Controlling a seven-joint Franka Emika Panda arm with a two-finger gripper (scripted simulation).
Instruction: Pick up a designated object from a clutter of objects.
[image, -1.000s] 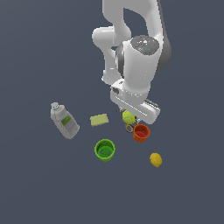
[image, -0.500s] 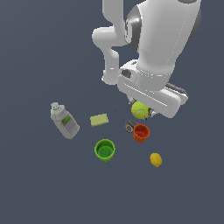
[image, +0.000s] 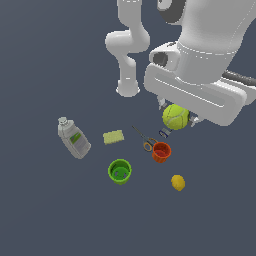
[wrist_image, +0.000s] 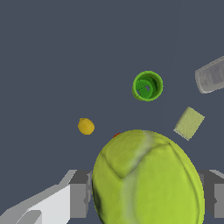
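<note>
The yellow-green tennis ball (image: 175, 117) with pale seam lines hangs under the white arm, held between the fingers of my gripper (image: 176, 119), well above the floor. In the wrist view the ball (wrist_image: 148, 179) fills the foreground between the two grey fingers (wrist_image: 78, 199). The gripper is shut on the ball. Below lie the clutter: grey bottle with green label (image: 74, 138), yellow-green sponge (image: 113, 136), scissors (image: 144, 140), orange-red cup (image: 161, 151), green cup (image: 120, 171), lemon (image: 178, 182). A small blue clamp (image: 164, 133) shows partly below the ball.
The white arm base (image: 128, 89) stands behind the clutter. In the wrist view the green cup (wrist_image: 147, 86), lemon (wrist_image: 85, 126), sponge (wrist_image: 189, 123) and part of the bottle (wrist_image: 211, 76) lie far below on the dark floor.
The gripper has risen with the tennis ball in it, lifting it off the floor and toward the camera. The other objects have not moved.
</note>
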